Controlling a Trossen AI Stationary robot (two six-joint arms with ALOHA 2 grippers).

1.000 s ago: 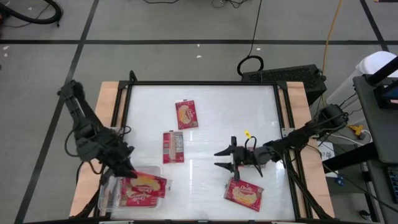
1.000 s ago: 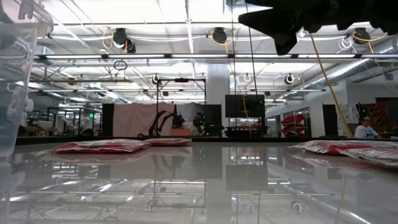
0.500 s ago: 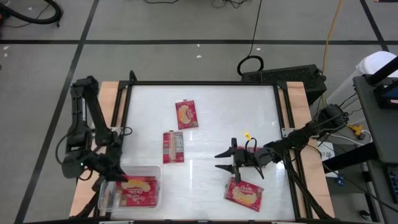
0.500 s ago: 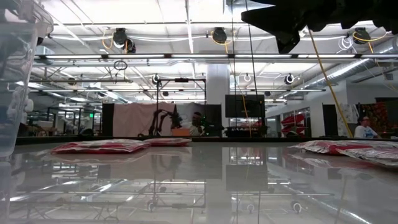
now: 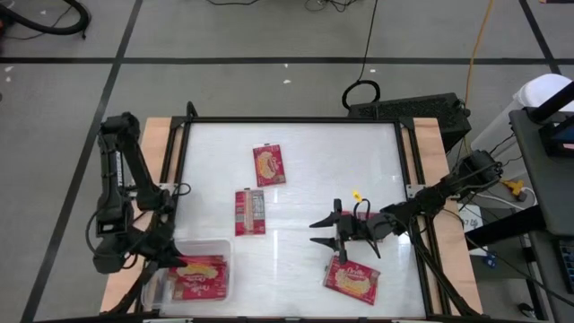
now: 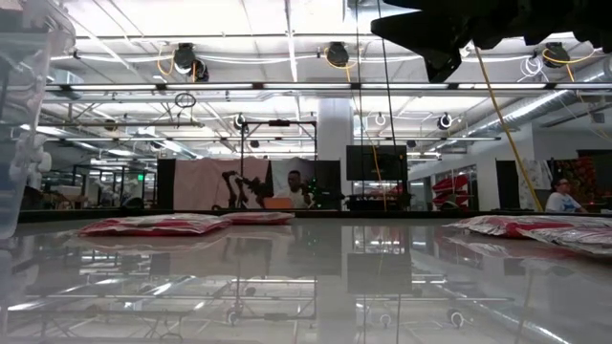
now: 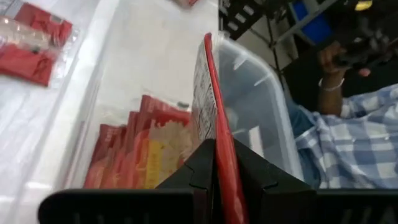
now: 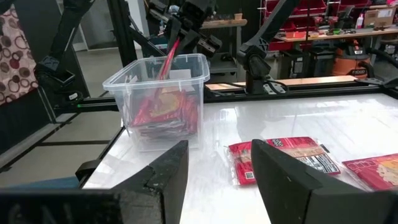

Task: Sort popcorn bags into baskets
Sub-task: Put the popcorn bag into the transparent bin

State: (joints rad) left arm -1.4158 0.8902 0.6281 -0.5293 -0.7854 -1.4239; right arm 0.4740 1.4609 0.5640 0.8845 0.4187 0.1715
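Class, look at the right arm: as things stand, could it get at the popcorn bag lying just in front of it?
Probably yes. The right gripper hovers with jaws open beside that popcorn bag, which lies flat on the table with nothing over it.

table | on it: tub, four loose packets

Left gripper jaws clamped; right gripper jaws spread

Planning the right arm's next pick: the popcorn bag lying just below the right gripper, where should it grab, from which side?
Come straight down from above. The popcorn bag lies flat on the table and skewed to its edges, so there's probably no side access. Turn the wrist to span its short width near the middle. The right gripper is open, hanging nearby. The left gripper holds another bag over the basket.
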